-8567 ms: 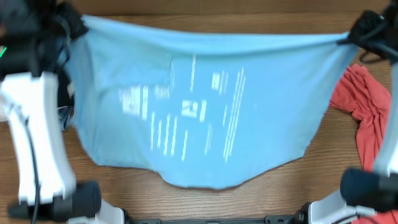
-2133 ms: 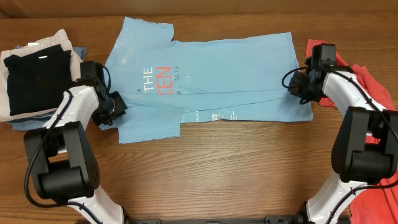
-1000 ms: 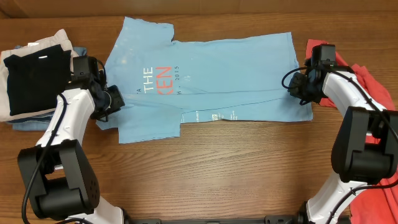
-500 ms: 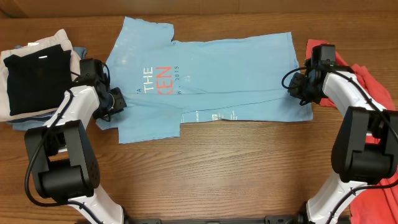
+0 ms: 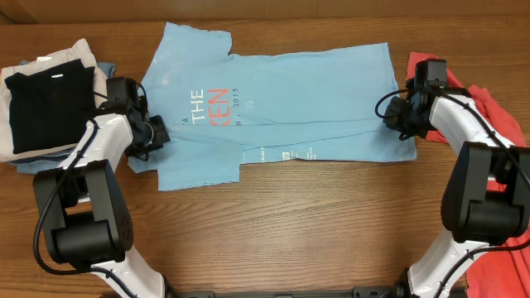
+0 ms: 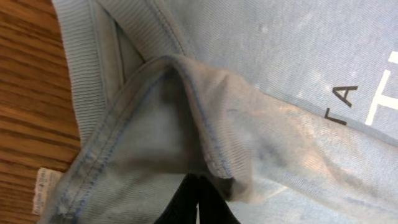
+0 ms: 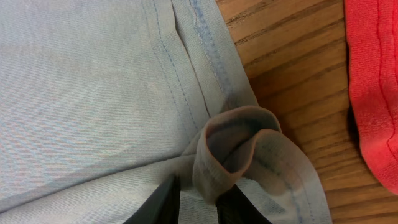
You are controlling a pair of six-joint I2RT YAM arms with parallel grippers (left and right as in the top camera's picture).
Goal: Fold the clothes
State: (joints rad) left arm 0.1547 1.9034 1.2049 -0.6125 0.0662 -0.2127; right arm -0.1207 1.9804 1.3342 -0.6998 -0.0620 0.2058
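Note:
The sky-blue T-shirt [image 5: 290, 108] lies flat on the wooden table, lettering up, with its lower part folded over. My left gripper [image 5: 154, 132] is at its left edge, shut on a raised fold of the blue fabric [image 6: 205, 143] near the collar ribbing. My right gripper [image 5: 400, 116] is at the shirt's right edge, its fingers [image 7: 198, 194] part open around a bunched loop of the hem [image 7: 239, 140]. A coral-red garment [image 5: 495, 116] lies just right of the right gripper; it also shows in the right wrist view [image 7: 373, 81].
A stack of folded black, beige and denim pieces [image 5: 45, 103] sits at the far left beside my left arm. More coral-red cloth [image 5: 497, 277] lies at the bottom right corner. Bare wood [image 5: 281, 223] runs in front of the shirt.
The shirt, earlier held up spread between both grippers, now lies on the table. Over the last second my left gripper has shifted slightly right along the shirt's edge. The right arm is still.

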